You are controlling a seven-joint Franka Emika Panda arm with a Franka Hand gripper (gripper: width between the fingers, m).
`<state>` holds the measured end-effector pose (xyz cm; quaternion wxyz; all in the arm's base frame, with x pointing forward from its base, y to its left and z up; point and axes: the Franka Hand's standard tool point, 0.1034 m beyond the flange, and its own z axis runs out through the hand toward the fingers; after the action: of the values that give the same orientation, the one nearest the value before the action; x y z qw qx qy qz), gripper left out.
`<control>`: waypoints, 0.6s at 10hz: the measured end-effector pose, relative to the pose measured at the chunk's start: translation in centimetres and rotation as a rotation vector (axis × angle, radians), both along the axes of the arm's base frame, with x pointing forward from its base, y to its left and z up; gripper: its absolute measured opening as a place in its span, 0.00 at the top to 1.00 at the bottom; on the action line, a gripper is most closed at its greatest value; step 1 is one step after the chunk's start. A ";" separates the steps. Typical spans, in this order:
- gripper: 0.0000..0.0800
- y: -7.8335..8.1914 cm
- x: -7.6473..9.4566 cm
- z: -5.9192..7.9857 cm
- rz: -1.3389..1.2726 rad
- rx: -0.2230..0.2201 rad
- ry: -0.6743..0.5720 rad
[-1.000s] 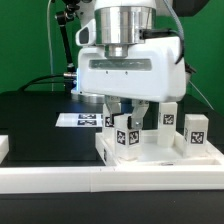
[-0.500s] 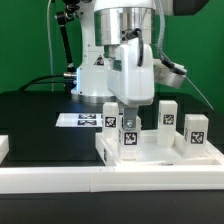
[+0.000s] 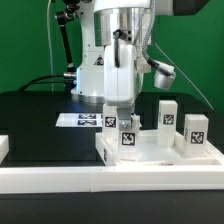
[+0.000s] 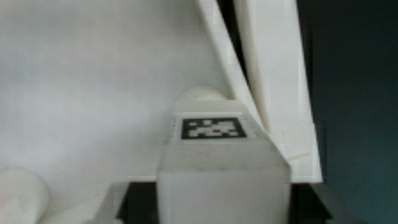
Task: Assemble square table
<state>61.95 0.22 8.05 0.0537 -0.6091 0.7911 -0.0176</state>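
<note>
Gripping one tagged leg [image 3: 126,134] from above, the gripper [image 3: 124,113] holds it upright over the near corner of the tabletop slab [image 3: 160,158], presumably so the leg can be seated or turned into its socket; the fingers are clamped on the leg. Beyond the tool stand further legs [image 3: 167,116], already upright on the slab. Under everything lies a black table surface [image 3: 30,115], bordered in front by a white rail [image 3: 60,178], with the marker board [image 3: 78,120] behind the tool.

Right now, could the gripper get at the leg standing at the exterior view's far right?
Probably yes: the far-right leg stands upright with nothing above it. But the gripper has its jaws closed on the near-left leg, which must be released first.
</note>
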 end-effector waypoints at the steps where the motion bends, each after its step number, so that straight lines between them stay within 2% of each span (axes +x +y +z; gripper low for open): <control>1: 0.64 0.0 0.0 0.0 -0.019 0.005 0.000; 2: 0.54 0.0 0.0 0.0 0.043 -0.001 -0.003; 3: 0.37 0.0 0.1 0.1 0.123 -0.010 -0.007; 4: 0.37 0.1 0.1 0.1 0.181 -0.016 -0.007; 5: 0.22 0.3 0.3 0.2 0.282 -0.026 -0.014; 6: 0.20 0.4 0.5 0.3 0.362 -0.037 -0.028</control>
<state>62.41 0.60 8.34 0.0557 -0.7422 0.6671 -0.0309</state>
